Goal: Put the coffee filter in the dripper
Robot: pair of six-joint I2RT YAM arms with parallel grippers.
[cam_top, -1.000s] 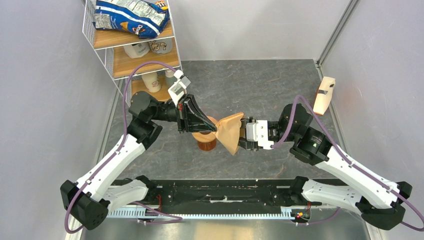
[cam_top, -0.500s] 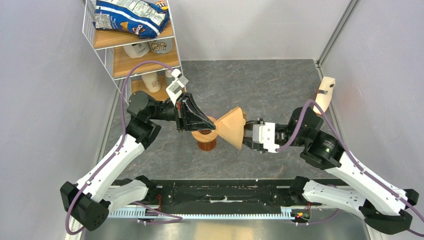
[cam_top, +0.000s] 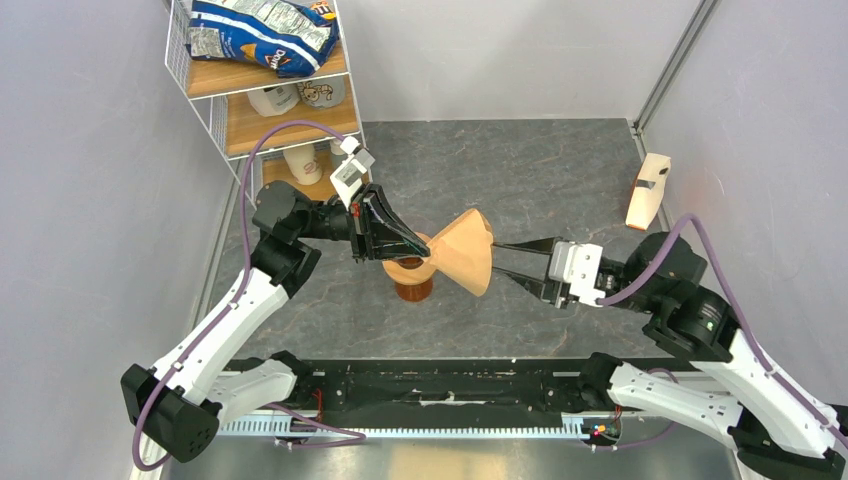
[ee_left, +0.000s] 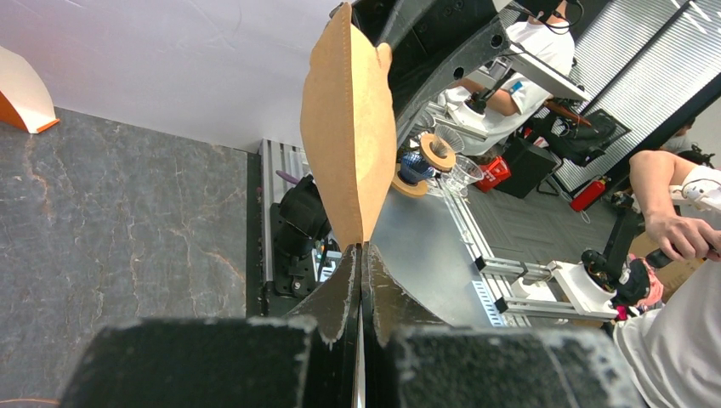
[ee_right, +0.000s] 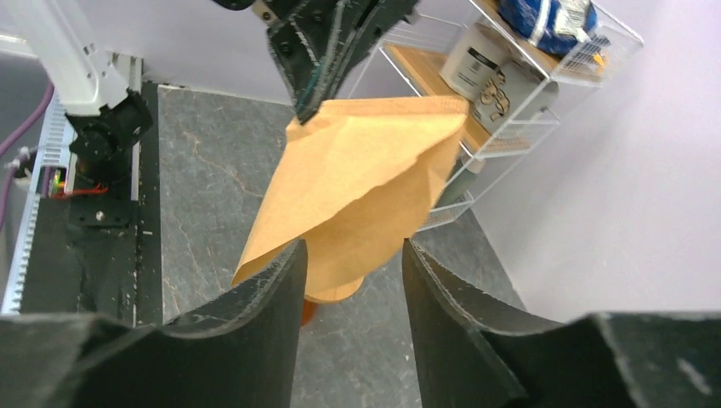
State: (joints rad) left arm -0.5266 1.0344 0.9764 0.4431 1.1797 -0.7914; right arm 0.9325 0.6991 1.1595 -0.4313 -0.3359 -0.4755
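The tan paper coffee filter [cam_top: 465, 250] is spread into a wide cone and hangs in the air, with its mouth facing right. My left gripper [cam_top: 428, 256] is shut on its narrow tip, as the left wrist view shows [ee_left: 361, 248], where the filter [ee_left: 349, 127] stands edge-on. The light-wood dripper [cam_top: 406, 270] sits on the amber glass vessel [cam_top: 412, 291], just below my left fingers and partly hidden. My right gripper [cam_top: 497, 260] is open, its fingertips near the cone's mouth. In the right wrist view the filter [ee_right: 357, 187] sits ahead of its open gripper [ee_right: 353, 248].
A wire shelf rack [cam_top: 270, 90] with a chip bag and containers stands at the back left. The pale wooden stand [cam_top: 647, 190] leans at the right wall and also shows in the left wrist view [ee_left: 21, 98]. A black rail [cam_top: 430, 385] runs along the near edge.
My right arm has drawn back to the right, away from the filter. The filter has spread into a wider cone and stays held by my left gripper.
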